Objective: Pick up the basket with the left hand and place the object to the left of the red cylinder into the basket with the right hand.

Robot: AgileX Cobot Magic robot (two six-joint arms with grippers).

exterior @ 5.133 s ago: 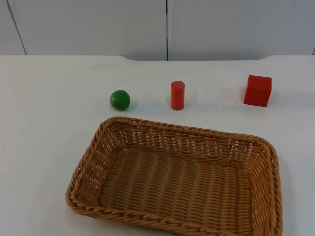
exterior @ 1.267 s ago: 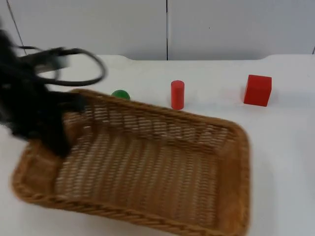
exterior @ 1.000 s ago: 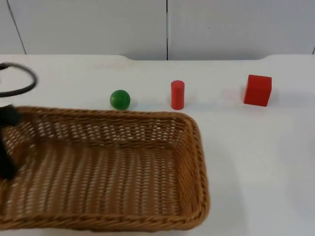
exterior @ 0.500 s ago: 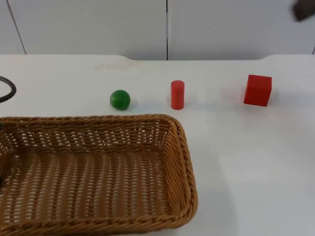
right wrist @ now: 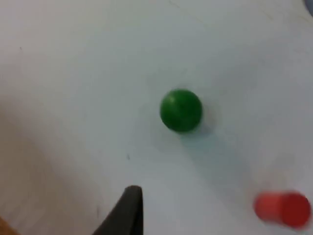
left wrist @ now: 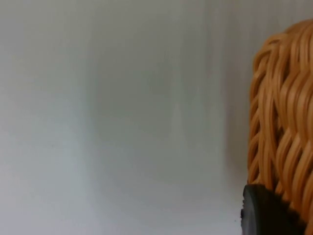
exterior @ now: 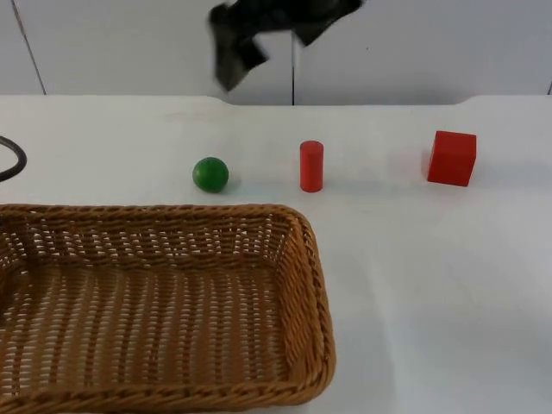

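Halfway through, by the look of it. Clamped onto the woven rim of the basket (left wrist: 281, 122) with the left gripper (left wrist: 274, 215), black fingertip pressed against the wicker in the left wrist view. Hard to tell whether lifted clear of the white table (exterior: 431, 285) or resting on it. In the top view, placed at the near left of the scene, long side running left to right, nothing inside.

First half of the job judged done or all but done: basket in hand. Second half not yet done. Poised high over the far edge of the table with the right gripper (exterior: 237, 52), a little to the far side of the green ball (exterior: 210, 174) and well apart from it. Cannot tell whether spread or pressed together. Looking down on the ball from the right wrist view, with nothing gripped.

Left to do, as judged from here: lowering onto the ball, closing around it, carrying it to the near side and over the basket's far wall, letting go inside.

About the ball: small, round, glossy mid-green, sitting alone on bare table just left of the upright red cylinder (exterior: 310, 166), a clear gap between the two, and just beyond the basket's far rim. Likely to roll if nudged off-centre. Farther right, well apart from both, a red cube (exterior: 451, 159), no part of the job.
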